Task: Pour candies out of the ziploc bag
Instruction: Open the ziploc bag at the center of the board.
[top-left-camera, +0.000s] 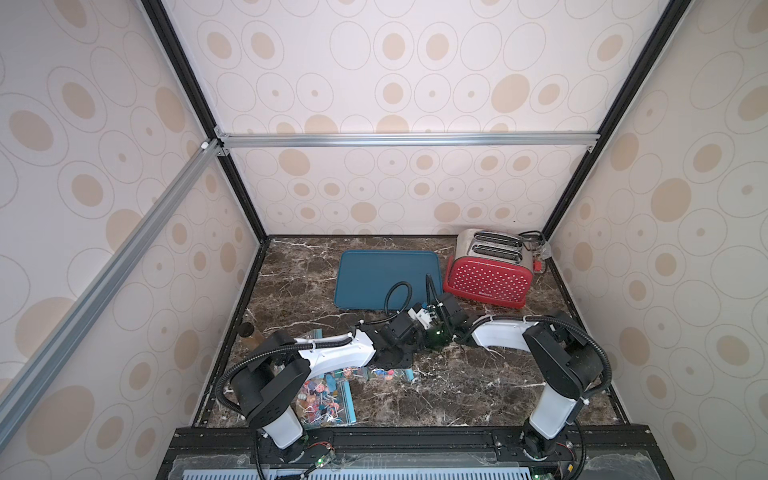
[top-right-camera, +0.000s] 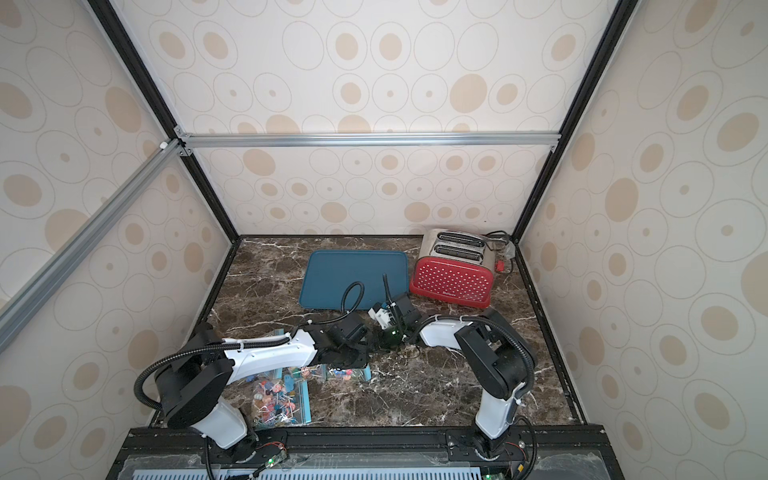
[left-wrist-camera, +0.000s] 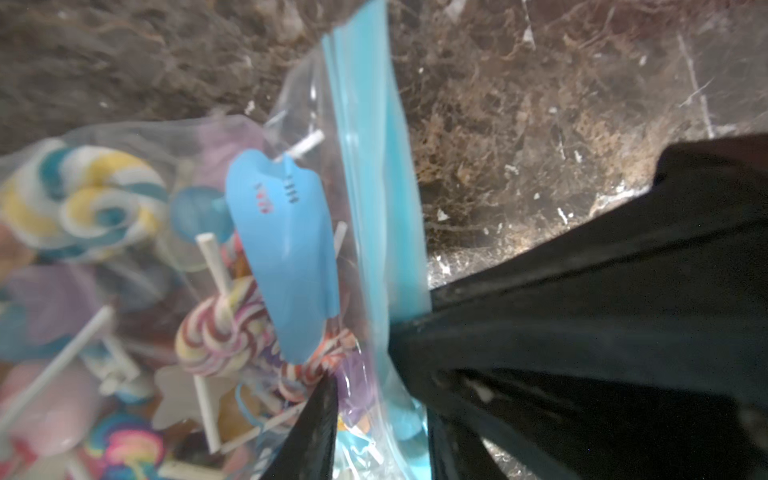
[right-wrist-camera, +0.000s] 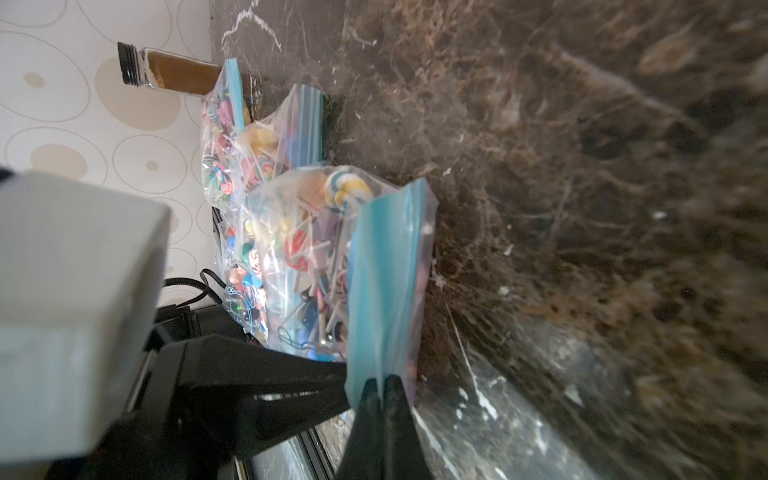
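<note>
Lab test cell: aluminium frame (top-left-camera: 407, 139), wallpapered panels (top-left-camera: 395, 195).

ziploc bag (right-wrist-camera: 386, 270): clear, blue-striped, on table (right-wrist-camera: 540, 166) | candies (right-wrist-camera: 347, 191): multicoloured lollipops inside

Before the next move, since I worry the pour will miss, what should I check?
1. Right gripper shut on the ziploc bag's blue zip strip: ok.
2. Left gripper gripping that strip: cannot tell; its fingers straddle it.
3. Bag mouth open: cannot tell.
4. Candies inside the bag, none seen loose: ok.
5. Bag above the blue tray: not ok; it rests on the table, nearer the arm bases.
6. Other candy bags apart from it: not ok; they crowd beside it.
</note>
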